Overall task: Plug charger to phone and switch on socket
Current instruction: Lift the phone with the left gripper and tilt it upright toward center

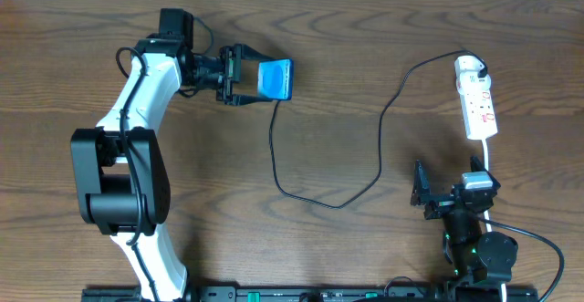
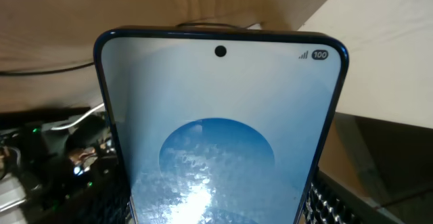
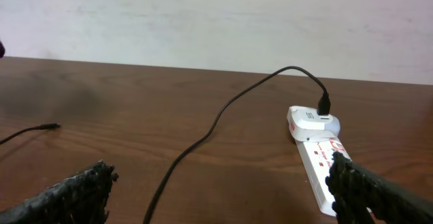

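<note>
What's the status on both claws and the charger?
Left claw shut on phone. Right claw open, short of socket. Charger tip loose on table, not in phone. No obstruction seen.

A dark brown wooden table with visible grain stretches ahead of the right gripper, and beyond its far edge stands a plain pale wall, evenly lit.

Evenly, softly lit from above, faint shadows on the dark brown wood-grain table. Blown out to white glare low on the glossy blue-screened rectangular phone, slightly soft in the left wrist view. Blurred at the near black ribbed fingertips in the right wrist view, sharper farther back.
</note>
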Tool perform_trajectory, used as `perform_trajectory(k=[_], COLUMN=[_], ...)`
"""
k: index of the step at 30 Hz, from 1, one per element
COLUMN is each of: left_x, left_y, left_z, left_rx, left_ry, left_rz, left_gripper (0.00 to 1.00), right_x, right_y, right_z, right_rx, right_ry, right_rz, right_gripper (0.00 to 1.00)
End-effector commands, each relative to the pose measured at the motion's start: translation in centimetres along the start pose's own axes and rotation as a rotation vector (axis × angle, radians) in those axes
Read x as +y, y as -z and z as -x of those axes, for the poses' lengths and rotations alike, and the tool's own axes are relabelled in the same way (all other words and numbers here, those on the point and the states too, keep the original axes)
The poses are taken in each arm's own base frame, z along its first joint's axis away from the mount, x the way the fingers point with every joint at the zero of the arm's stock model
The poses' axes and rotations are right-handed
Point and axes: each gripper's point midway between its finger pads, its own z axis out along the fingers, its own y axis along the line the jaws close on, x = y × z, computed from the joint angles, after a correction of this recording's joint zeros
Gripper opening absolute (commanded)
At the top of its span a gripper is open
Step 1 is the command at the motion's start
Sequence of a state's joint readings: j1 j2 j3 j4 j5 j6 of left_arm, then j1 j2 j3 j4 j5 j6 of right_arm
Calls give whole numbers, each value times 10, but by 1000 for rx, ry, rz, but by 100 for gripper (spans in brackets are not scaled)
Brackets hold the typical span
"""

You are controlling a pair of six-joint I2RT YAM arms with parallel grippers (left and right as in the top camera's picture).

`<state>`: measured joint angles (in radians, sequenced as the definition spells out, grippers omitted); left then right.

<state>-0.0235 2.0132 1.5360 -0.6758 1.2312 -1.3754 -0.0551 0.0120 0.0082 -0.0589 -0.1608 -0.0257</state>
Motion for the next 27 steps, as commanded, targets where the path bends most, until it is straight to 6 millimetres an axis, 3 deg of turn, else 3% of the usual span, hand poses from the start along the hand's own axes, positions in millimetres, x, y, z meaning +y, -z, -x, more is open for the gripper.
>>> perform_trajectory(k=[1,27], left_x=[-13,-16], left_y=[4,4], left_z=[-10,-7], left_rx=[3,-14], left_ry=[10,8], left_rz=[-30,-39], left_gripper=[61,61], right_x=[0,0], right_y=[0,0], right_z=[-1,-1], right_rx=[0,-1], right_ry=[-13,-13], right_rz=[0,0], right_gripper=[99,99])
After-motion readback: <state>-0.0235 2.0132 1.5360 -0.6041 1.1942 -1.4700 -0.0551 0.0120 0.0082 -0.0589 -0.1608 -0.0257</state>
